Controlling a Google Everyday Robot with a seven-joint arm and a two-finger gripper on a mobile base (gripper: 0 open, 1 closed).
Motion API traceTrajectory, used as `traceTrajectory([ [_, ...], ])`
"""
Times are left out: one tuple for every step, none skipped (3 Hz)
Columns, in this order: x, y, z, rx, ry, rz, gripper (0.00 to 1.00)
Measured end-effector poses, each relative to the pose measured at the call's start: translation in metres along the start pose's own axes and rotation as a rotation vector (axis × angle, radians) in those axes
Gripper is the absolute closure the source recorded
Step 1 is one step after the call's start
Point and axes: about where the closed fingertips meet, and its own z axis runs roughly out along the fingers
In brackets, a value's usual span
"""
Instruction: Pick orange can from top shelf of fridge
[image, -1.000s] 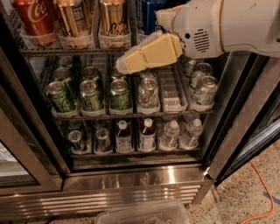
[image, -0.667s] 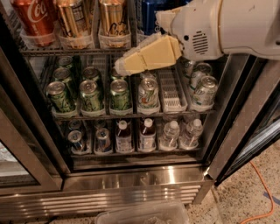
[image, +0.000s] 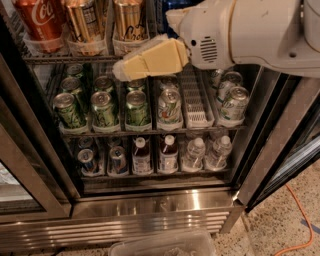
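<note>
Stocked drink racks, with a bin and a cable on the floor.
The hand hangs just above the middle rack, where green cans fill the left lanes and silver-and-green cans stand either side of a white slotted lane tray. A red Coca-Cola can and a gold can with a pale text panel stand side by side at the upper left. The lowest rack holds small blue-and-silver cans, white-capped dark bottles and clear water bottles. A clear plastic bin sits at the bottom edge, and an orange cable crosses the speckled floor.
</note>
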Motion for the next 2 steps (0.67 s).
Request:
traceTrajectory([
  [-0.0022, 0.0040, 0.0069, 0.008, -0.023, 0.019, 0.00],
  [0.0028, 0.0053, 0.0157, 0.021, -0.043, 0.041, 0.00],
])
